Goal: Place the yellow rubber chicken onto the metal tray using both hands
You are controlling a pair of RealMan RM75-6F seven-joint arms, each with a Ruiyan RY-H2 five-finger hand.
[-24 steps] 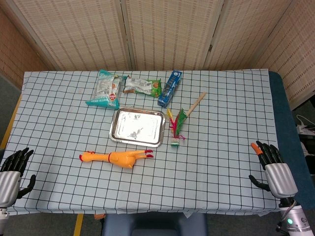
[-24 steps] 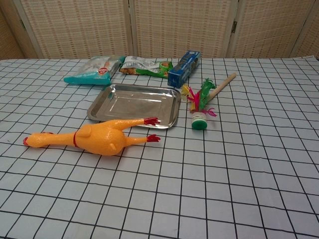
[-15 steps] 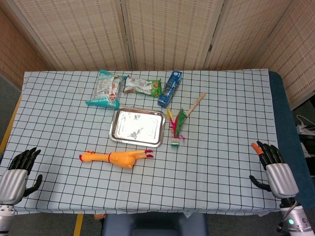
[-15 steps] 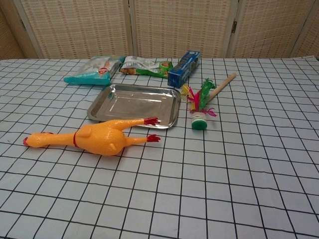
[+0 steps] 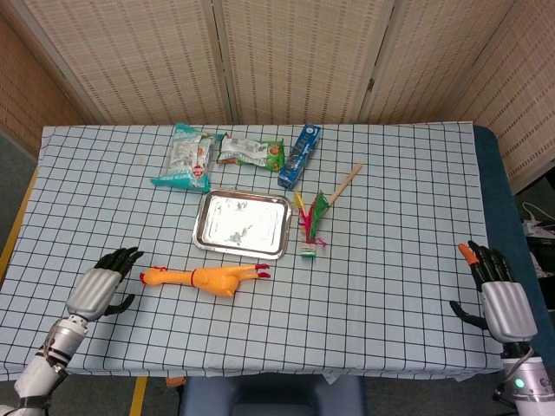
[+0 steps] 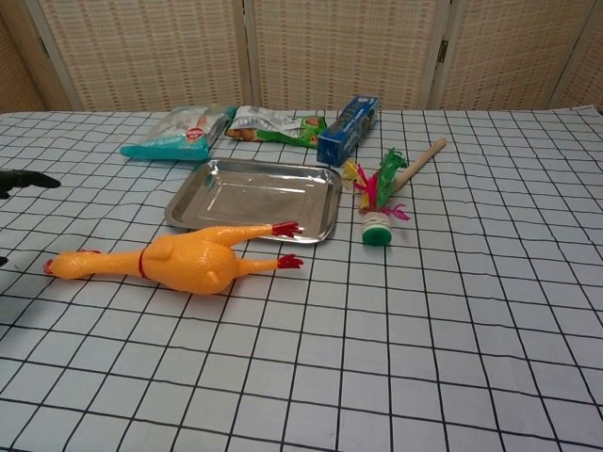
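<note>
The chicken [image 5: 204, 278] lies on the cloth just in front of the tray [image 5: 242, 224], long axis running left to right, head toward my left side and feet toward my right. My left hand [image 5: 100, 287], open and empty, sits just beside the head. My right hand [image 5: 499, 297], also open, is well apart at the right table edge.
</note>
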